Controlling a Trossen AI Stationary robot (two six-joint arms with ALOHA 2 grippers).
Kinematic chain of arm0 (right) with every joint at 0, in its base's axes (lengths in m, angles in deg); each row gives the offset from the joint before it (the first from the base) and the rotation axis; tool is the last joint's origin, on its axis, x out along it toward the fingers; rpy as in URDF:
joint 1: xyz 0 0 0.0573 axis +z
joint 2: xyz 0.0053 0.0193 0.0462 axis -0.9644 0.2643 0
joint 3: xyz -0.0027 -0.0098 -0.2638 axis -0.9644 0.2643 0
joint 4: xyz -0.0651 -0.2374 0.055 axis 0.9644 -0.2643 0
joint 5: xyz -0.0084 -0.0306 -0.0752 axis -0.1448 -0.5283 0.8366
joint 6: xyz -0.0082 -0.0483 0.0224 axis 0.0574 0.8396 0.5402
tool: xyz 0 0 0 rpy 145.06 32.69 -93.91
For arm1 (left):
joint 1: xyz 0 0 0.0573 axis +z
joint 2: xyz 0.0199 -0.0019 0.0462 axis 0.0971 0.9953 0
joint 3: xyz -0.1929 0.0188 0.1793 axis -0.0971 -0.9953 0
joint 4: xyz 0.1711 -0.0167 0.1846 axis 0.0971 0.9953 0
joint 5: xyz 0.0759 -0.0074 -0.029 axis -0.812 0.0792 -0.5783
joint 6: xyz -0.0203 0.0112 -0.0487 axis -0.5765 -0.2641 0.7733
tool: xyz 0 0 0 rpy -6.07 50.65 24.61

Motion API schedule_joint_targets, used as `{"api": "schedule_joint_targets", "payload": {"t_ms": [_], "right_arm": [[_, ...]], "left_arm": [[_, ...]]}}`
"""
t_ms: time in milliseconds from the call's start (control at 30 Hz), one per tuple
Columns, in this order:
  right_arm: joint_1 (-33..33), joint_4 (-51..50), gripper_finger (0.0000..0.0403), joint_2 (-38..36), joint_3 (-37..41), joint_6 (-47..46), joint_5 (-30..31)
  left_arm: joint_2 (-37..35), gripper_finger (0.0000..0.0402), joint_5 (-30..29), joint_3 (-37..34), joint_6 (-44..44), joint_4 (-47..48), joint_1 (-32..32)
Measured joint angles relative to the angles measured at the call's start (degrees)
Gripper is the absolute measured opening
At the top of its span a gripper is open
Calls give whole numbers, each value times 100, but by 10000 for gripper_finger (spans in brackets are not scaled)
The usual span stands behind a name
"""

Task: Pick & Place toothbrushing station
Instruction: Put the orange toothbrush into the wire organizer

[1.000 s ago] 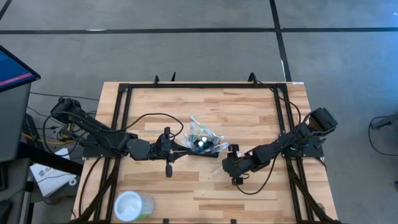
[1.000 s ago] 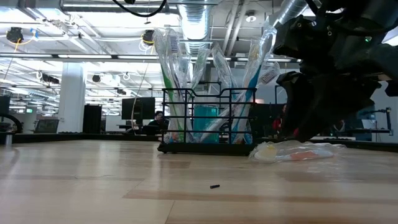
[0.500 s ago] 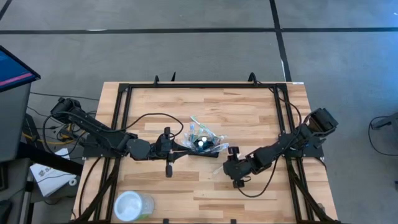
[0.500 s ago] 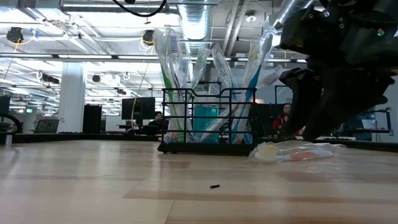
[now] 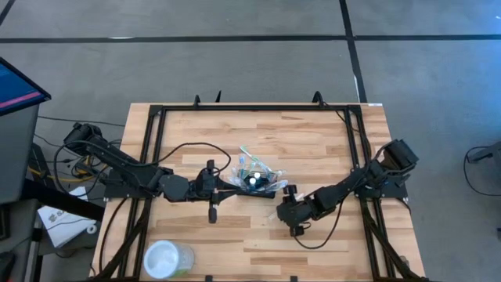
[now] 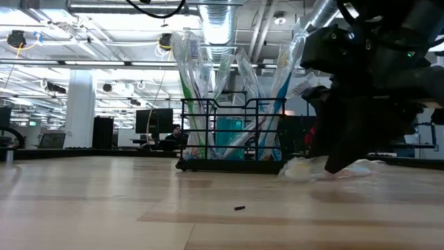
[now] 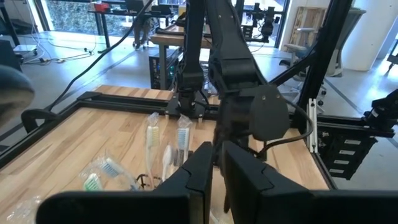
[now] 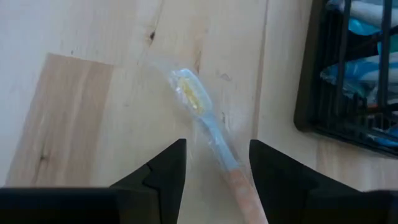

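The toothbrushing station (image 5: 256,181), a small black wire-mesh caddy, is located near the middle of the wooden table (image 5: 313,133). Several wrapped toothbrushes (image 6: 191,76) are held upright in it, as the low view shows.

The left gripper (image 5: 232,183) is positioned at the caddy's left side. Its fingers (image 7: 202,171) are seen nearly together in the left wrist view; whether the caddy's wire is pinched between them cannot be told.

The right gripper (image 5: 282,205) is lowered to the table just right of the caddy. Its fingers (image 8: 163,168) are partly open and are placed on either side of a loose wrapped toothbrush (image 8: 208,134), which lies flat on the wood beside the caddy. Nothing is clamped between them.

A clear plastic cup (image 5: 166,258) is found at the table's near left corner, well apart from both grippers.
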Motion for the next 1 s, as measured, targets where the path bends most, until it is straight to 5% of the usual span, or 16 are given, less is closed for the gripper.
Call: {"api": "schedule_joint_targets", "payload": {"t_ms": [200,467,1000], "right_arm": [[-34,-99,131,9,-24,-27,-17],[-15,-128,9,9,-25,-187,-341],[99,-215,1,-58,-419,-497,-640]], "left_arm": [[-2,30,0,4,-4,-64,0],[0,30,0,4,-2,-59,-2],[0,30,0,4,-17,-59,-1]]}}
